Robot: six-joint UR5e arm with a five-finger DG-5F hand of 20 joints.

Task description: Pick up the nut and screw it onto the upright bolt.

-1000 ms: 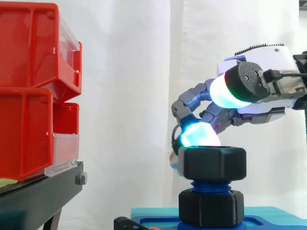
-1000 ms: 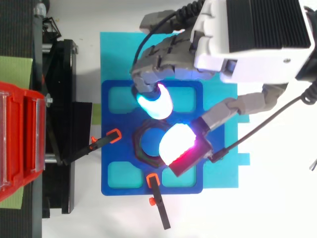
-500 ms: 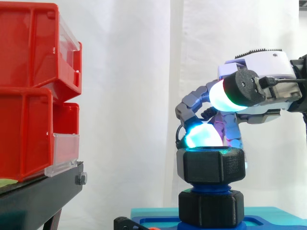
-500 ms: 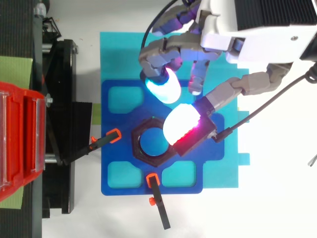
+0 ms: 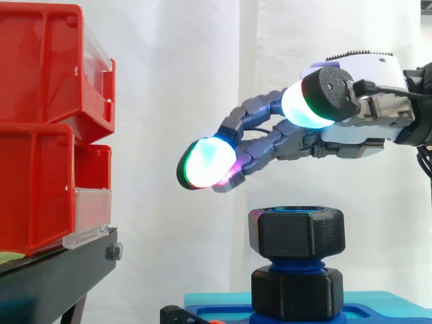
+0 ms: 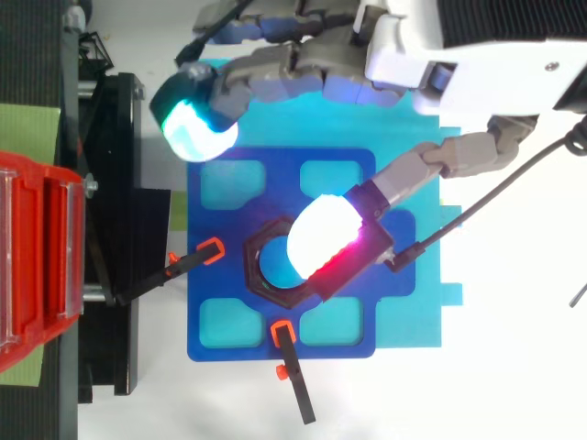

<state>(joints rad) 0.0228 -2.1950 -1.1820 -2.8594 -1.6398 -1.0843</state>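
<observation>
White curtain (image 5: 175, 101) forms the backdrop. Red bins (image 5: 40, 135) are stacked at the left edge of the side view, on a black stand (image 5: 54, 277). The hand (image 5: 378, 67) enters from the upper right, its fingers spread out straight and holding nothing; one green-glowing fingertip (image 5: 206, 164) reaches toward the frame's centre. It hangs above the nut with a clear gap. In the top view a cyan mat (image 6: 408, 321) lies at centre, carrying a blue plate (image 6: 220, 339). The black hexagonal nut (image 5: 297, 233) sits level on the blue upright bolt (image 5: 297, 264) at lower centre-right of the side view, above a second black hexagonal collar (image 5: 297, 291). Two orange-tipped clamps (image 6: 197, 261) grip the plate's left and lower edges.
</observation>
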